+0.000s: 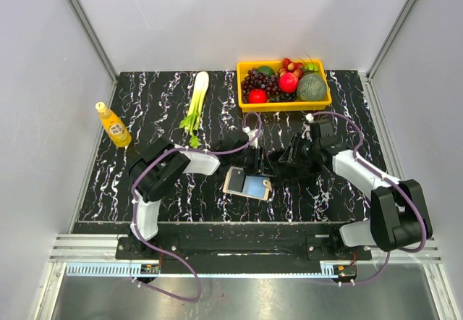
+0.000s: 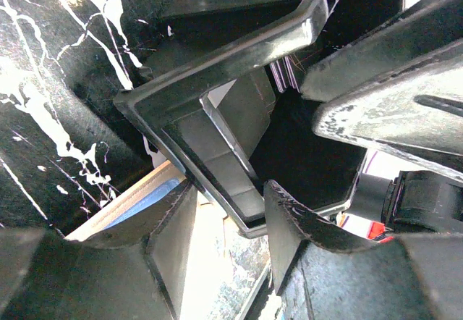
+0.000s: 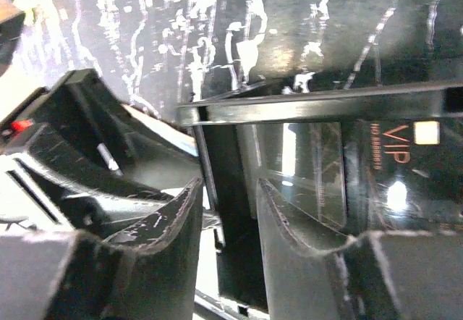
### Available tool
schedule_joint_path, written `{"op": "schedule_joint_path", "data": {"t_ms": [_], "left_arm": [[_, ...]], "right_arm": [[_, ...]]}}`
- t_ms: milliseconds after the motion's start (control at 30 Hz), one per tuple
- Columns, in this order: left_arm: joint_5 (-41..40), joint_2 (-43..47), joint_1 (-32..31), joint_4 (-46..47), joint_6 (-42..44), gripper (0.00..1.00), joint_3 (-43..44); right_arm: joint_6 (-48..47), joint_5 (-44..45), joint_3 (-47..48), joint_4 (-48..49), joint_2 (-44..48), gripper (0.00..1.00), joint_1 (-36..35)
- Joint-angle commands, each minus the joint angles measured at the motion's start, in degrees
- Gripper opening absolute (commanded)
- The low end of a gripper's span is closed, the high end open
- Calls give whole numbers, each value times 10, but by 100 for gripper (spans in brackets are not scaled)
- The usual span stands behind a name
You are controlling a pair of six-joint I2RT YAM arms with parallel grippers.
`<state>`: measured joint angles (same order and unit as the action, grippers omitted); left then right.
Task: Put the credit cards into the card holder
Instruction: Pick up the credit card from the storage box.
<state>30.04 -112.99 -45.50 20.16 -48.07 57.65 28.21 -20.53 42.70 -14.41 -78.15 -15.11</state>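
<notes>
The card holder point(image 1: 248, 184) lies open on the table, beige with a light blue panel; it also shows in the left wrist view point(image 2: 134, 205). My left gripper point(image 1: 259, 162) hangs just behind its far edge, and my right gripper point(image 1: 283, 159) faces it closely. In the left wrist view, my left gripper point(image 2: 231, 200) has its jaws apart, with the corner of an open black box reaching between them. In the right wrist view, my right gripper point(image 3: 228, 193) has its jaws apart over a black card marked VIP point(image 3: 394, 153). I cannot tell what bears the card.
A yellow tray point(image 1: 284, 105) of fruit stands at the back right. A green leek point(image 1: 195, 103) lies at the back middle. A yellow bottle point(image 1: 114, 126) stands at the left. White walls close in the black marbled table point(image 1: 145, 190).
</notes>
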Motion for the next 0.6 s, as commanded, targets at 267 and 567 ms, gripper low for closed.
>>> {"op": "schedule_joint_path", "data": {"t_ms": [267, 567], "left_arm": [[8, 4, -4, 15, 8, 45, 16], [9, 4, -4, 15, 9, 45, 19]], "right_arm": [[-36, 72, 34, -41, -86, 55, 1], [-10, -16, 5, 19, -64, 43, 1]]}}
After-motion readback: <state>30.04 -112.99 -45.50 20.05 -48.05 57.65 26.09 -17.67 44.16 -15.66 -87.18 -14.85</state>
